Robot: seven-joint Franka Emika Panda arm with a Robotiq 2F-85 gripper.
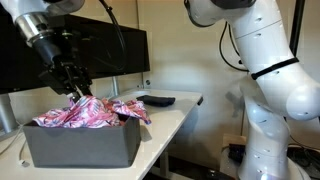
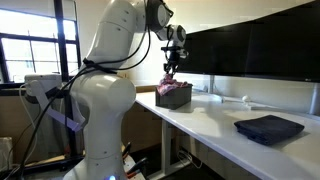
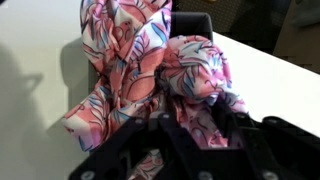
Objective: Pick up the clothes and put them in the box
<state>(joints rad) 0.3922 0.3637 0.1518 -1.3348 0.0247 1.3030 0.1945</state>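
**Gripper down in the patterned cloth, over the box**

The black two-fingered gripper [image 1: 77,92] hangs tip-down with its fingers sunk into the top of a soft cloth with pink, white and purple swirls [image 1: 92,112]. The fabric bunches up around the fingertips. In the wrist view its folds crowd right against the dark jaws, so I cannot tell whether they have pinched the cloth or only stand around it.

Directly beneath the gripper, the cloth is heaped in the dark grey rectangular plastic box [image 1: 80,150]. It fills the box to the brim, and one loose end droops over the rim on the side away from the gripper. The box stands on the white desk [image 1: 172,115], near one end of it.

Further out along the desk, well apart from the gripper and the box, lies a flat black object [image 2: 268,128]. Behind the gripper is a row of dark monitors [image 2: 250,50]. The robot's glossy white arm [image 2: 100,90] arches up and over to carry the gripper.
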